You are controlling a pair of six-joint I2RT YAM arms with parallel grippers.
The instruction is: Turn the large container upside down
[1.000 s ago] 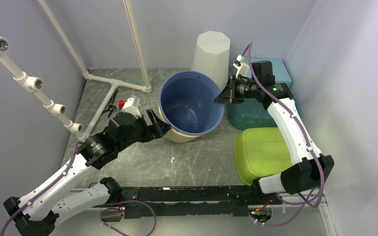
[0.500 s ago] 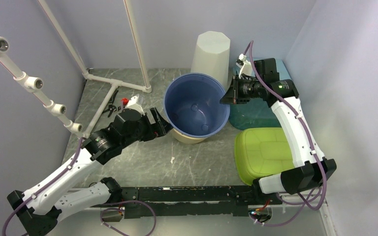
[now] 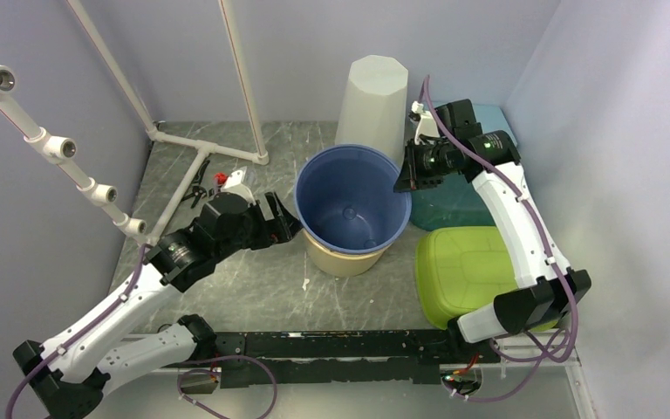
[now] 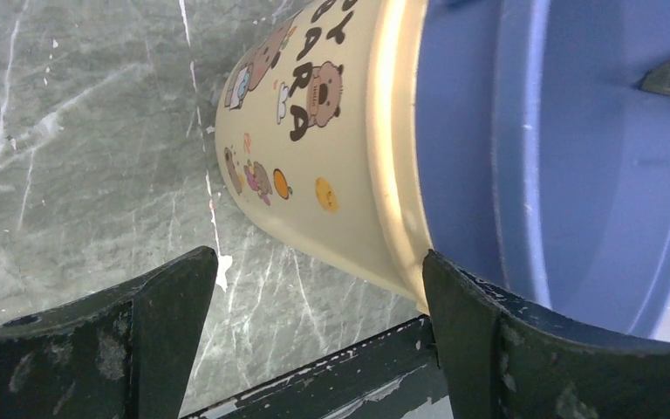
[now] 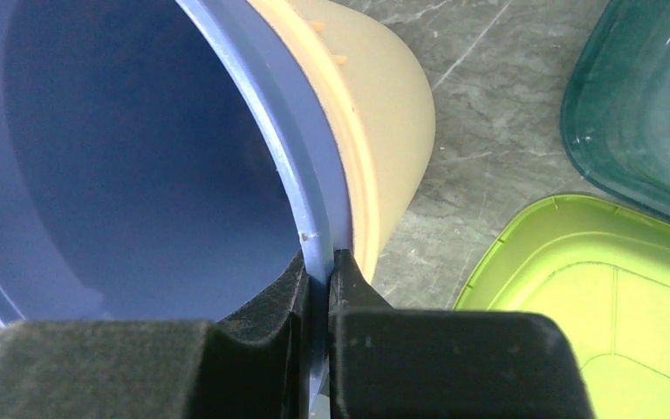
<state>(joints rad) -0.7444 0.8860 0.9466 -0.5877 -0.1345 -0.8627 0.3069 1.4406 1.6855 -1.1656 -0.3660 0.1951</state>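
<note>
the left arm [image 3: 122, 301] and right arm [image 3: 515, 223] wear white shells, black joints and purple cables [image 3: 425, 92]; the left claw [image 4: 314, 279] has scuffed black fingers [image 4: 506, 349].

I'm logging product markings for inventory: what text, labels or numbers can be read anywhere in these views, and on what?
"BARA": brown capitals on the outer wall of the cream plastic container with the blue inside, left wrist view.
"Y": end of the line beside it, rest cut off at the picture's edge.
A small orange mark near the printed cartoon animals: too small to read.
Nothing else is legible.
</note>
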